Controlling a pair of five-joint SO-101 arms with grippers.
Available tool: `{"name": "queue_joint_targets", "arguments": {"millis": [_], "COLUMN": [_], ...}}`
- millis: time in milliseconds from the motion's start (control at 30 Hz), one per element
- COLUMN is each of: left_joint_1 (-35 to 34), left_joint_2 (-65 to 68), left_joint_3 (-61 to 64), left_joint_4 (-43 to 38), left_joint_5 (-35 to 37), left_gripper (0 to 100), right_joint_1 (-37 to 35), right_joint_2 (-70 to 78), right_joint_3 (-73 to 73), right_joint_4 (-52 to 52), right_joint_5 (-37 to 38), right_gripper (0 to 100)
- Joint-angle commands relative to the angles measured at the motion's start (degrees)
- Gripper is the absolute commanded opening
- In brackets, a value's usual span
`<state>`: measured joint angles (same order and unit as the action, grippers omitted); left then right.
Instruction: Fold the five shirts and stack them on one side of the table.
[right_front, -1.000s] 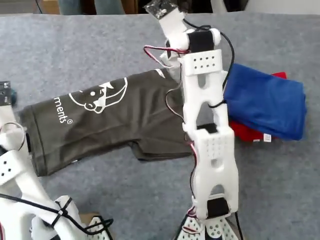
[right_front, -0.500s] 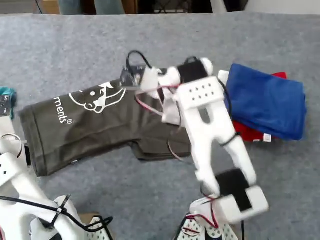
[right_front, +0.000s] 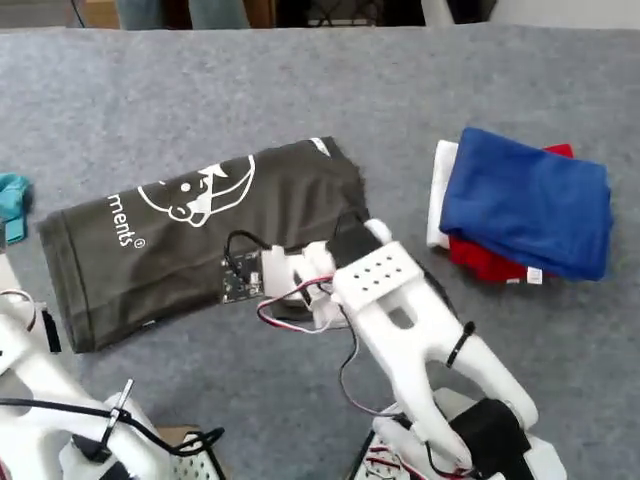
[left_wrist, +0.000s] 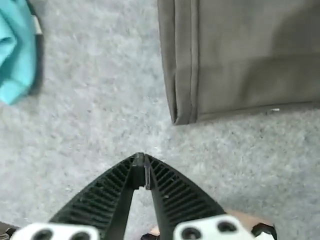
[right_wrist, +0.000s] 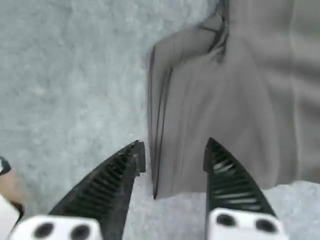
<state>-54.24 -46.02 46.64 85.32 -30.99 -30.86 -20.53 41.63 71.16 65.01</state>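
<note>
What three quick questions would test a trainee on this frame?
1. True or false: the left jaws are open.
2. What colour tops the stack? A red, B blue, C white.
3. Fill in: the right jaws hang open over an edge of the ___ shirt.

Key: 1 false, they are shut. 2 B. 3 dark.
</note>
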Motion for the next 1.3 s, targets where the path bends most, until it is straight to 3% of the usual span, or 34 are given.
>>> {"name": "queue_joint_targets", "arguments": {"millis": [0,600,1267], "left_joint_1": [-0.04,-0.04,-0.4], "left_joint_2": [-1.23,-0.62,-1.14], "left_joint_3": [0.48,0.66,0.66], "left_joint_4": [-0.09,-4.57,-4.13], "left_joint_5": [-0.53,-0.62,-2.99], "left_gripper": [3,3,3], "right_joint_1": [-0.88,1.67,0.44], "right_joint_2": [-1.8,17.1,21.85], "right_joint_3": [1.1,1.27,3.12], "right_joint_4": [-2.55,-14.42,-10.9], "right_joint_5": [-1.14,-2.81,-1.32], "right_gripper": [20.4,20.5,20.1]}}
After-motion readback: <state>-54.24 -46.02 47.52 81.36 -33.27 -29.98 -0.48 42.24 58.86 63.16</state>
